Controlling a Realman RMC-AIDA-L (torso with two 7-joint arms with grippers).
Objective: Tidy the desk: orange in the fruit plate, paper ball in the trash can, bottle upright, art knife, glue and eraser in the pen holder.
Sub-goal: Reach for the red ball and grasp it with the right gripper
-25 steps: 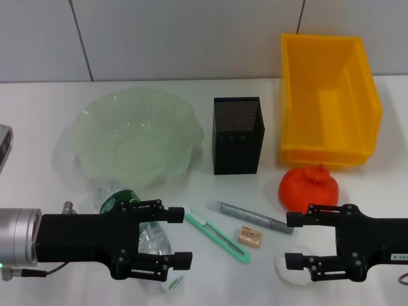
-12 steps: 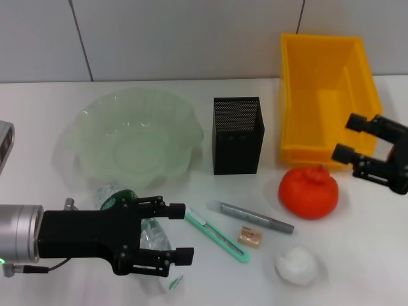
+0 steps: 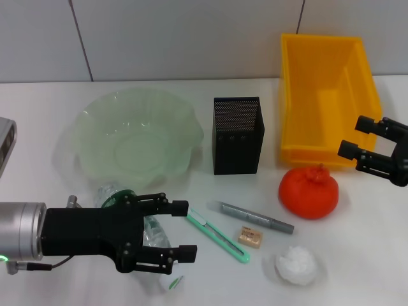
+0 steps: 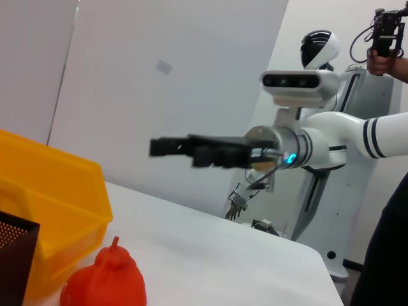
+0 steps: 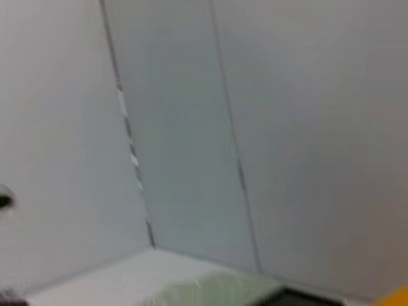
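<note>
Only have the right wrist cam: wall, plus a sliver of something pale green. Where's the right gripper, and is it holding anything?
Observer: The right gripper is open and empty. It is up off the desk by the front right corner of the trash can.
Operator: Paper ball binned?
Observer: No. The paper ball lies on the desk, nearer the robot than the orange.
Operator: Left arm?
Observer: The left gripper is open over the bottle, which lies on its side.
</note>
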